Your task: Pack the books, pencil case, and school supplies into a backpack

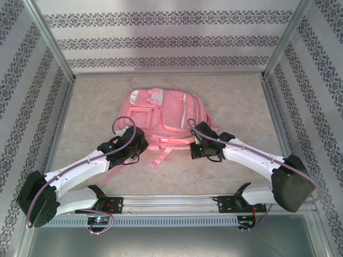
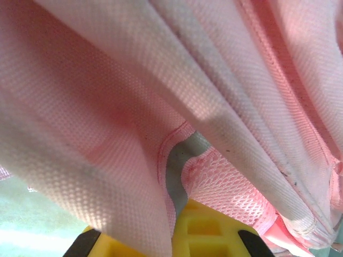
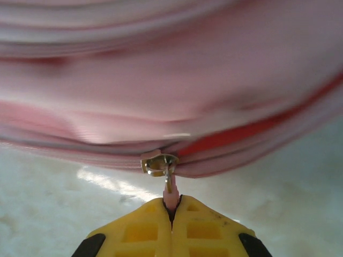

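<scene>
Centre of beige desk (image 1: 91,112): large pink fabric backpack (image 1: 166,115) lies flat, bare surface all round. Left claw (image 2: 169,230) clenched on near-edge fabric; right claw (image 3: 172,206) pinches pink zip pull (image 3: 170,198) at near-right edge.

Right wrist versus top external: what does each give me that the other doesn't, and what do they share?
Right wrist: the right tool is shut on the pink zip pull, which hangs from the metal slider at the edge of the backpack.
Top external: the whole backpack lies flat on the table, its straps point toward the arms, and the left tool is at its near left corner.
Both: pink backpack fabric, the pale table, and the right tool at the backpack's near right side.
</scene>
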